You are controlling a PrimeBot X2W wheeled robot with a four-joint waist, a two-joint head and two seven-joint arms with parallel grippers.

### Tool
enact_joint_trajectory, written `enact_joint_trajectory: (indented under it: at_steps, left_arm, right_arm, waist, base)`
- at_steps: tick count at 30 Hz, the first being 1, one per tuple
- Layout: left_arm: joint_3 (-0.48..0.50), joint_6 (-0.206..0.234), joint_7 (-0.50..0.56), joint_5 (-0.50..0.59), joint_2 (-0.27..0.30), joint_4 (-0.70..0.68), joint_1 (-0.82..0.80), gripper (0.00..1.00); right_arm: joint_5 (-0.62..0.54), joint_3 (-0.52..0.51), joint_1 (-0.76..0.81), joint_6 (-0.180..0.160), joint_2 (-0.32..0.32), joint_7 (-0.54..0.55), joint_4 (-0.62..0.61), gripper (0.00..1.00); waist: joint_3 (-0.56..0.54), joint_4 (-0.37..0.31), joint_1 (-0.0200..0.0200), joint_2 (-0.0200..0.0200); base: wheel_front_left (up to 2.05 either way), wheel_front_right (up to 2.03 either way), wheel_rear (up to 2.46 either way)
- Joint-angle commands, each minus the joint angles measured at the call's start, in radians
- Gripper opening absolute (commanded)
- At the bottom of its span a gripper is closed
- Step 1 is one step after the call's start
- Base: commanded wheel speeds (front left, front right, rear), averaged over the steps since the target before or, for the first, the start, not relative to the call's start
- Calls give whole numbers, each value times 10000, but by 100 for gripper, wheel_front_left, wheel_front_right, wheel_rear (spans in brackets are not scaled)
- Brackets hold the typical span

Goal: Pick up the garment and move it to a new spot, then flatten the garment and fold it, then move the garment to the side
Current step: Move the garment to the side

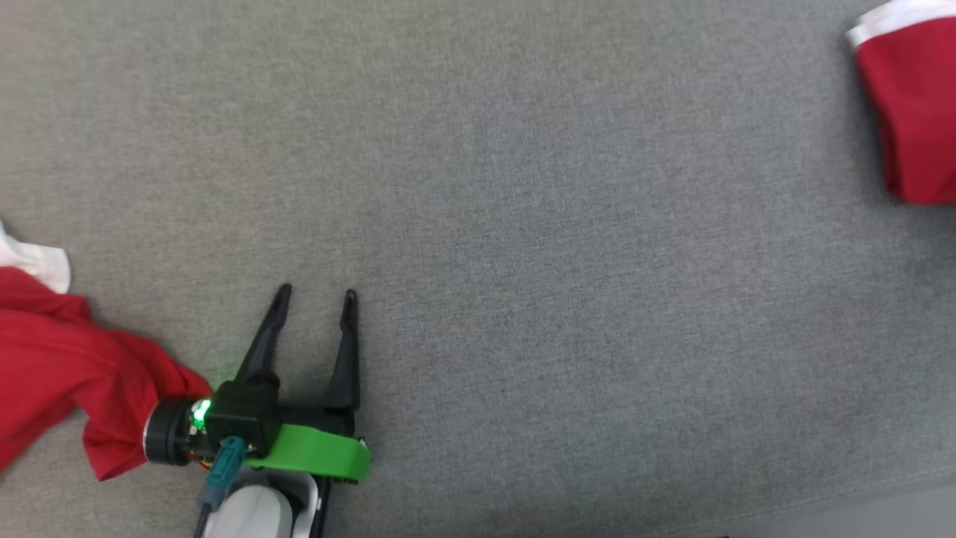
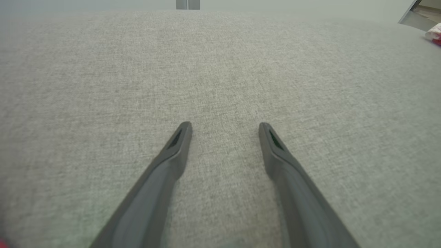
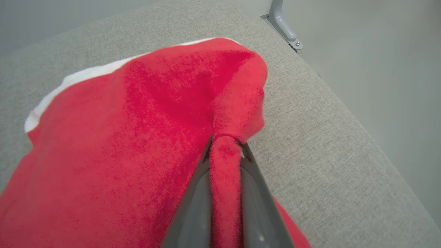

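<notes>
In the right wrist view the right gripper (image 3: 225,144) had its jaws closed on a narrow fold of the red garment (image 3: 137,120). The cloth ran as a tight strip btw. the two dark fingers (image 3: 194,206) & spread wide over the centre and left of the frame, w/ a white band along its upper left border. The garment lay on the grey fabric counter (image 3: 327,155), near the counter's edge at the right. A pale metal bracket (image 3: 284,27) showed at the top, beyond that edge.

In the head view the left gripper (image 1: 317,293) was at the lower left, jaws wide apart, tips pointing up the frame over the counter (image 1: 560,261). A red heap (image 1: 67,373) w/ a white part lay at the left edge, just beside the gripper's wrist. A red piece (image 1: 915,112) w/ a white band was in the upper right corner, well apart from the heap. The piece in the upper right corner was the gripped garment. In the left wrist view the left gripper (image 2: 224,127) had open jaws, w/ grey fabric seen btw. them.
</notes>
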Motion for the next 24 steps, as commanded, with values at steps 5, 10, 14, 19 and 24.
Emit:
enact_joint_trajectory:
  at_steps: [5,10,14,19,24]
  left_arm:
    - [335,-87,152,-62,151,240,-200,100]
    - [606,-70,249,-201,68,365,-41,100]
    - [607,-62,293,-188,-59,362,-161,100]
    - [732,5,291,-347,-162,128,-111,100]
    - [981,62,138,-556,-191,-129,485,100]
  right_arm:
    - [-1461,375,-1384,-6,-1159,291,1182,0]
    - [-2604,695,-2215,-9,-1900,223,1889,40]
    - [-3515,810,-2694,-9,-2115,53,2329,100]
    - [-4169,738,-2964,-11,-2188,-1104,2101,100]
    - [-3462,312,-2245,-11,-1223,-3152,1103,100]
  waist:
    - [1466,-129,0,-1]
    - [1608,8,0,-1]
    - [1643,-81,0,-1]
    - [1030,-250,0,-1]
    - [-241,-340,0,-1]
  base:
    - [0,0,0]
    - [0,0,0]
    - [0,0,0]
    - [0,0,0]
    - [0,0,0]
